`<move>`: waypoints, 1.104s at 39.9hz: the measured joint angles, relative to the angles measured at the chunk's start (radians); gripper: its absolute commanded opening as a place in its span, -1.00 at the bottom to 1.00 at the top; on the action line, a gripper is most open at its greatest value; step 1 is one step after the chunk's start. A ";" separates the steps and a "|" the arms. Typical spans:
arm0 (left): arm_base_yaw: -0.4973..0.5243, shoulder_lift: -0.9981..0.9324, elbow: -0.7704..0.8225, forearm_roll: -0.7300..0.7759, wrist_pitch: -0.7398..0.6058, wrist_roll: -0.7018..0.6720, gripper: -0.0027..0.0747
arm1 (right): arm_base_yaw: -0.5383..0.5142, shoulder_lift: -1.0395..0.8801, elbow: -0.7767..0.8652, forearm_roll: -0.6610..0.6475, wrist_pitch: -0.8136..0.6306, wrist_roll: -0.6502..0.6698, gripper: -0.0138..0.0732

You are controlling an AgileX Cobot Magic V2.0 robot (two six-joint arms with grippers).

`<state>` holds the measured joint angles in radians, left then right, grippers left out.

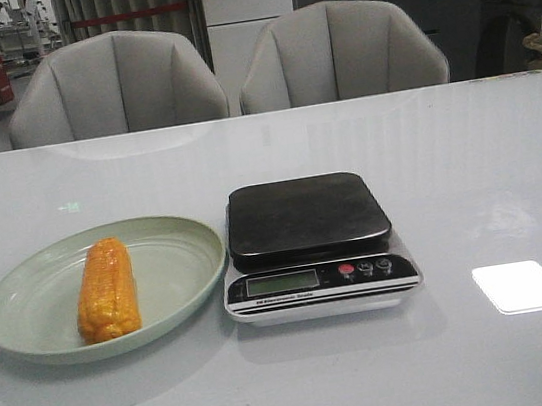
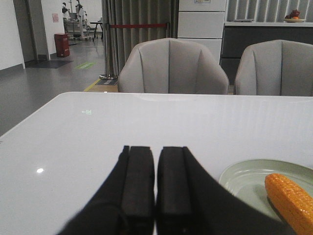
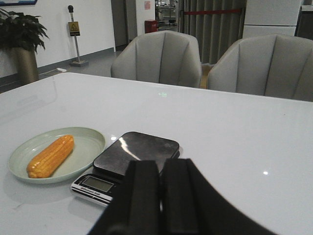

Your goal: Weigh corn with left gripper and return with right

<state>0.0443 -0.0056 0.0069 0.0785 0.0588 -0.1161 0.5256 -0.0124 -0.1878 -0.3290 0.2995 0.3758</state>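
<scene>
The orange-yellow corn (image 1: 105, 289) lies lengthwise in a pale green plate (image 1: 171, 247) at the front left of the white table. A kitchen scale (image 1: 305, 216) with a bare black platform stands just right of the plate. Neither arm shows in the front view. In the left wrist view my left gripper (image 2: 155, 149) is shut and empty above bare table, with the plate (image 2: 244, 174) and corn (image 2: 291, 200) off to one side. In the right wrist view my right gripper (image 3: 161, 164) is shut and empty, with the scale (image 3: 139, 152) and corn (image 3: 51, 155) beyond it.
Two grey padded chairs (image 1: 118, 85) (image 1: 339, 52) stand at the table's far edge. A bright light reflection (image 1: 521, 286) lies on the table right of the scale. The scale's display (image 1: 281, 282) and buttons face the front edge.
</scene>
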 measured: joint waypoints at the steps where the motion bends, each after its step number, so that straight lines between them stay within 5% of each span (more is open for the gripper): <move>1: 0.000 0.000 0.000 0.000 -0.002 0.000 -0.61 | -0.017 0.000 0.000 0.010 -0.001 -0.014 -0.32; 15: 0.000 0.000 0.000 0.000 -0.002 0.000 -0.61 | -0.333 0.000 0.031 0.321 -0.047 -0.411 -0.32; 24: 0.000 0.000 0.000 0.000 -0.002 0.000 -0.61 | -0.459 0.000 0.121 0.336 -0.176 -0.425 -0.32; 44: 0.000 0.000 0.000 0.000 -0.002 0.000 -0.61 | -0.469 0.000 0.217 0.279 -0.339 -0.311 -0.32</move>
<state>0.0443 -0.0056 0.0069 0.0785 0.0567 -0.1161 0.0561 -0.0124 0.0295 -0.0496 -0.0391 0.0646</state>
